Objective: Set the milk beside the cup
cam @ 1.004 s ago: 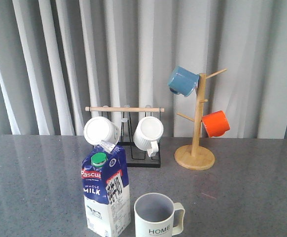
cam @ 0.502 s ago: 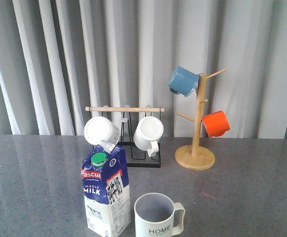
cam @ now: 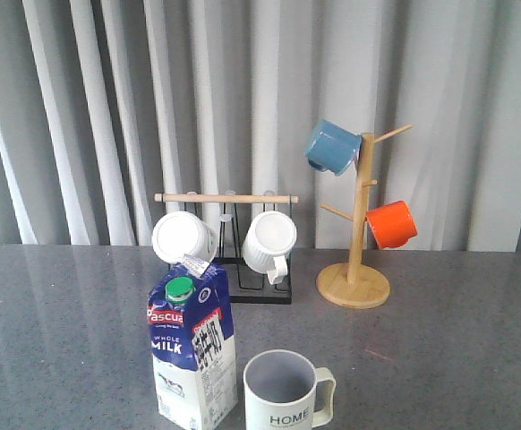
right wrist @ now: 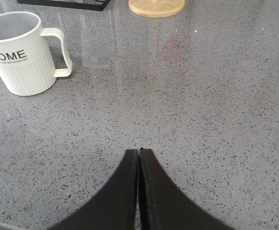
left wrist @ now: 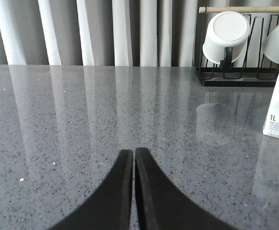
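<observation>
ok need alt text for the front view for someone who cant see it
A milk carton stands upright just left of a white HOME mug on a grey table; behind them, a rack holds white mugs and a wooden mug tree holds two more.

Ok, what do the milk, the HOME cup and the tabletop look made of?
Milk: printed coated paperboard by its folded gable top, plastic green cap. Cup: probably glazed ceramic, matte ribbed white wall. Table: grey speckled stone or laminate, polished, since it mirrors the curtain.

Grey speckled table (cam: 475, 340), black mug rack (cam: 234, 269), wooden mug tree (cam: 357, 260), pale curtains (cam: 243, 98)
</observation>
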{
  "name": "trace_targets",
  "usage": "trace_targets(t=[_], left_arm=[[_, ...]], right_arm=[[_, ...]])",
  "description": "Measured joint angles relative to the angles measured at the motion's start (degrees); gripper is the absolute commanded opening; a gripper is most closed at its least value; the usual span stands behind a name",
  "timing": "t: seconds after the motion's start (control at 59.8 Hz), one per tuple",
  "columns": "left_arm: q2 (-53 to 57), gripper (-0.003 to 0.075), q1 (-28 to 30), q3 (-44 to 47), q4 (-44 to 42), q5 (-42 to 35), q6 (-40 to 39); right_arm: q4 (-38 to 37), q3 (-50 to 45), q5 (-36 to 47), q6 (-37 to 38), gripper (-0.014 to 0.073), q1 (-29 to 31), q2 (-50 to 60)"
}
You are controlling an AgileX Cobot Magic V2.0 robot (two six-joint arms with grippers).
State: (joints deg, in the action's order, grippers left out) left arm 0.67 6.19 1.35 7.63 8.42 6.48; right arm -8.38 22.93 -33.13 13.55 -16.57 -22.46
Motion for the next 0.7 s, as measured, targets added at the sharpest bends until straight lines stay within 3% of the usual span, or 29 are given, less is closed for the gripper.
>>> trace_targets(t=[0.703], left_arm=[[0.0,-0.0006,0.0,0.0,0.0,-1.5,0.0]], right_arm=[[0.0,0.0,0.0,0.0,-0.0004,0.0,0.0]])
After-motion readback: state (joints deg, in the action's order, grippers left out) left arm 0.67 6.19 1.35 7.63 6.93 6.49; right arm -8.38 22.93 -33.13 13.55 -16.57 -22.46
